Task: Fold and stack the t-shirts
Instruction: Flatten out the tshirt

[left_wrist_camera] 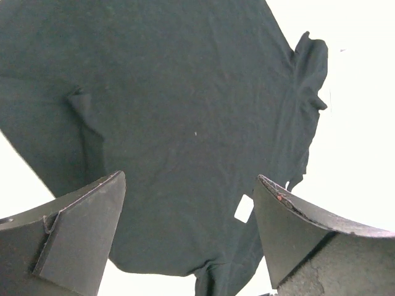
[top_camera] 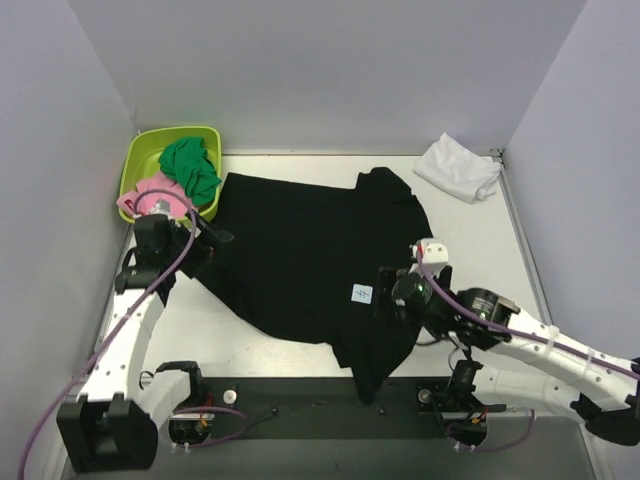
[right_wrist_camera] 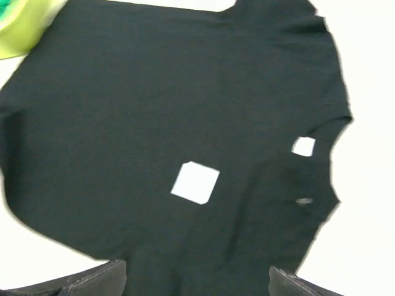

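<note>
On table centre: one black t-shirt (top_camera: 310, 260), spread out. Far right corner: one white t-shirt (top_camera: 458, 167), crumpled. Far left: one green tub (top_camera: 140, 160). Left gripper (left_wrist_camera: 189, 176), right gripper (right_wrist_camera: 197, 266) over black t-shirt, jaws spread wide, gripping nothing.

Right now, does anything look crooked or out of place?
The black t-shirt lies diagonally, not squared to the table, and one end spills over the near edge. The white t-shirt sits bunched in the far right corner.
</note>
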Available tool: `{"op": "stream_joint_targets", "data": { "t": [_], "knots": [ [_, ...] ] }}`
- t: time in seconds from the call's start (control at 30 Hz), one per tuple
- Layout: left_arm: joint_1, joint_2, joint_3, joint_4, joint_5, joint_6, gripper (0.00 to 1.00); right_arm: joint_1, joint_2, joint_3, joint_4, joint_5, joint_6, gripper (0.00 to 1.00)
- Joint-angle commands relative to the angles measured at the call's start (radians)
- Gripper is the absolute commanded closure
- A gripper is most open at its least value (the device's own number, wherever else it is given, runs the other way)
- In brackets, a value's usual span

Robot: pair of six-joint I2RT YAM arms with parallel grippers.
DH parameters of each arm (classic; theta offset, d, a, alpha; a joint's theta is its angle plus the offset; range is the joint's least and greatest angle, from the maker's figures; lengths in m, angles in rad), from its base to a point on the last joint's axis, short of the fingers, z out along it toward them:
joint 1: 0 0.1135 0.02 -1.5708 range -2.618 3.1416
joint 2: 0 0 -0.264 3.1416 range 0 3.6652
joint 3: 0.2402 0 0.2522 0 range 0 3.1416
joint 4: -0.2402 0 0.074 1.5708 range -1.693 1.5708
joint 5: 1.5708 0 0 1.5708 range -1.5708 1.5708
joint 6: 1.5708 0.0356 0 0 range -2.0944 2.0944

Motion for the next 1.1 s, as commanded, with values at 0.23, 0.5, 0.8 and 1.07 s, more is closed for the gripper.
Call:
{"op": "stream_joint_targets", "data": {
  "t": [0.23, 0.5, 0.8, 1.07],
  "knots": [
    [-0.253, 0.523, 0.254, 0.298, 0.033, -0.033, 0.05, -0.564, 0.302, -0.027, 0.276, -0.213, -0.205, 0.00],
    [-0.323, 0.789, 0.386, 0.286, -0.054, -0.037, 0.05, -0.640, 0.531, 0.030, 0.426, -0.339, -0.235, 0.00],
    [-0.325, 0.933, 0.472, 0.151, -0.155, -0.011, 0.06, -0.711, 0.721, 0.048, 0.537, -0.457, -0.234, 0.00],
    [-0.325, 1.028, 0.524, 0.149, -0.159, 0.001, 0.05, -0.784, 0.875, 0.108, 0.554, -0.535, -0.251, 0.00]
  ]
}}
